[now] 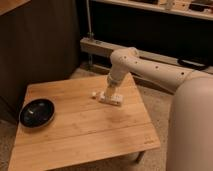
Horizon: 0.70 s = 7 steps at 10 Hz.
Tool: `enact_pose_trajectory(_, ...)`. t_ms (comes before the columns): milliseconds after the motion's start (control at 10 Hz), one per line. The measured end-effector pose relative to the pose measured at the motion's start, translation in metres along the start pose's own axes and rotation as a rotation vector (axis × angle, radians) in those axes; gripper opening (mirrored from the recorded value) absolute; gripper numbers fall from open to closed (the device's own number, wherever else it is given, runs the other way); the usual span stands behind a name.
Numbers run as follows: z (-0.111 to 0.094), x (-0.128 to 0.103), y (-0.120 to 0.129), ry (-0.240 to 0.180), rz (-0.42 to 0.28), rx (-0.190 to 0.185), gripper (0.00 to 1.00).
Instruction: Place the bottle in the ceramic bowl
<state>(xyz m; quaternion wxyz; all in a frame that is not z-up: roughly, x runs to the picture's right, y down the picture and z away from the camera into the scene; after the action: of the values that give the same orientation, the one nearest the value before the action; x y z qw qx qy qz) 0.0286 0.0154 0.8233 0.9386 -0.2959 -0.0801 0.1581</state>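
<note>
Only one camera view to go on, so here goes. My gripper (pixel 110 93) is down low over the far right part of the wooden table (pixel 95 132), pointing pretty much straight down, with my arm (pixel 145 67) reaching in from the right. It's right on top of the bottle (pixel 117 100), which is lying on its side on the wood. The little white cap (pixel 94 93) sits just off to the left of my wrist, and I can't say if it's on the bottle or apart from it. Honestly I can't tell how my jaws stand: wide, narrow or clamped on the thing, it's all one pale blob down there.

The ceramic bowl (pixel 37 124) is way over by the left edge of the table, glossy black, upright, and well apart from the bottle. So the bottle is not in the bowl; there's a big stretch of bare wood between them.

My big white body (pixel 192 125) fills the right side of the view. Behind the table there's a dark wall and a pale horizontal rail (pixel 97 47) low along it.
</note>
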Motion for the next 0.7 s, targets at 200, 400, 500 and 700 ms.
enact_pose_trajectory(200, 0.012, 0.006, 0.003, 0.014, 0.003, 0.015, 0.65)
enact_pose_trajectory(400, 0.02, 0.007, -0.008, 0.024, 0.019, 0.037, 0.65)
enact_pose_trajectory(500, 0.022, 0.008, -0.014, 0.028, 0.026, 0.049, 0.65)
enact_pose_trajectory(700, 0.026, 0.006, -0.025, 0.032, 0.035, 0.076, 0.65)
